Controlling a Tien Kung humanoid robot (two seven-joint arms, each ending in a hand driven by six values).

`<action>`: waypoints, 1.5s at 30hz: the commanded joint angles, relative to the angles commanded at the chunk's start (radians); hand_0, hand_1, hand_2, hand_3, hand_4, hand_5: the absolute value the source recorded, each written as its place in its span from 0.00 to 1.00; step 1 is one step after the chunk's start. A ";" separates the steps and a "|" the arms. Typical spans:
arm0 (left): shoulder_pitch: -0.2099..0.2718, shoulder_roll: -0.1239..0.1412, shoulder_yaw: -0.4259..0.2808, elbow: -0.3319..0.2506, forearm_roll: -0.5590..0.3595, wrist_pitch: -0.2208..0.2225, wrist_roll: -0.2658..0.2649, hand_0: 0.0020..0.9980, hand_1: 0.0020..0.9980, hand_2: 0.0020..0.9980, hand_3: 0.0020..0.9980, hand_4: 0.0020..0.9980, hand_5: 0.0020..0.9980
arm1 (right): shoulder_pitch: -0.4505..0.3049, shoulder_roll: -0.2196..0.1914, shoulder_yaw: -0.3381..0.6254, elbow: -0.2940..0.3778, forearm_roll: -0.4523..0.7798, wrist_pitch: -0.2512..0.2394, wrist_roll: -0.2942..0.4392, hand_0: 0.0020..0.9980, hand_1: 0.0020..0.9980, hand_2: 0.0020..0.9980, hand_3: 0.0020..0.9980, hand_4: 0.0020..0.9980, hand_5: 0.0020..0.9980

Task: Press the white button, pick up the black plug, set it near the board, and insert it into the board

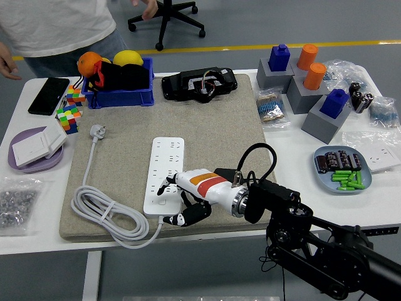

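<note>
Blue bin point(119, 97), phone point(48, 95), office chair point(166, 17)

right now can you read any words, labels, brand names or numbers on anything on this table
None can be read.
Power strip: no print visible beside its sockets.
White card on the purple plate: faint marks, too small to read.
Plastic bags by the grey blocks: patterned contents, no legible label.
Phone: dark screen, nothing shown.
Right robot hand: orange and red stripes only, no lettering.

Power strip point(164, 175) is laid mid-mat point(250, 125), cable coil point(103, 216) to its left, plug point(96, 131) behind that. Bin point(119, 97) sits at mat's far-left corner; phone point(48, 95) further left on tabletop point(294, 150).
</note>
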 joint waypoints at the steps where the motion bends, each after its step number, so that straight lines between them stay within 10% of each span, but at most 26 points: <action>1: 0.000 0.000 0.000 0.000 0.000 0.000 0.000 0.71 0.68 0.63 0.71 0.57 0.22 | 0.005 0.004 -0.006 -0.014 -0.002 -0.002 0.002 0.00 0.03 0.16 0.70 0.83 0.41; 45: -0.003 -0.001 -0.001 0.000 0.001 0.001 -0.001 0.71 0.68 0.63 0.71 0.57 0.22 | 0.036 0.047 -0.060 -0.144 -0.012 -0.001 0.015 0.00 0.03 0.16 0.68 0.82 0.39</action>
